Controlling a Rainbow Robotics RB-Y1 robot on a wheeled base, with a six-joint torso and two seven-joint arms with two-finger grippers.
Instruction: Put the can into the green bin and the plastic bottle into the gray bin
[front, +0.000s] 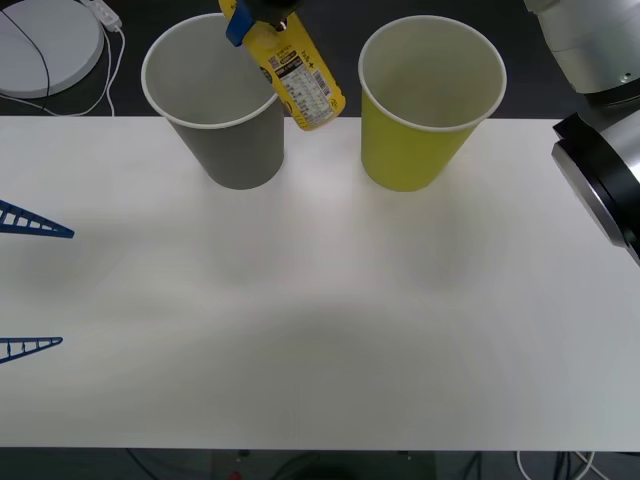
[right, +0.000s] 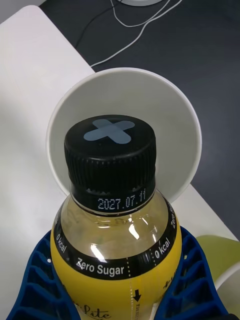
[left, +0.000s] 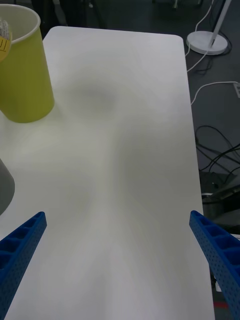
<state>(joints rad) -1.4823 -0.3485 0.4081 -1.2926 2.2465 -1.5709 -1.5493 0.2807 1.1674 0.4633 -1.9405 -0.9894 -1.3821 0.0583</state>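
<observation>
My right gripper (front: 255, 20) is shut on the plastic bottle (front: 300, 75), which hangs tilted in the air by the gray bin's (front: 215, 100) right rim. In the right wrist view the bottle's black cap (right: 110, 150) sits in front of the gray bin's pale inside (right: 125, 97), with my right gripper (right: 117, 297) clamped on the yellow label. The green bin (front: 430, 100) stands upright to the right of the gray one. My left gripper (front: 35, 285) waits open over the table's left side, far from both bins. The can is out of view.
The white table (front: 320, 320) stretches wide and bare in front of the bins. In the left wrist view my left gripper (left: 120, 250) faces the green bin (left: 22, 70) across bare tabletop. A white round base and cables (front: 45, 45) lie beyond the table's far left.
</observation>
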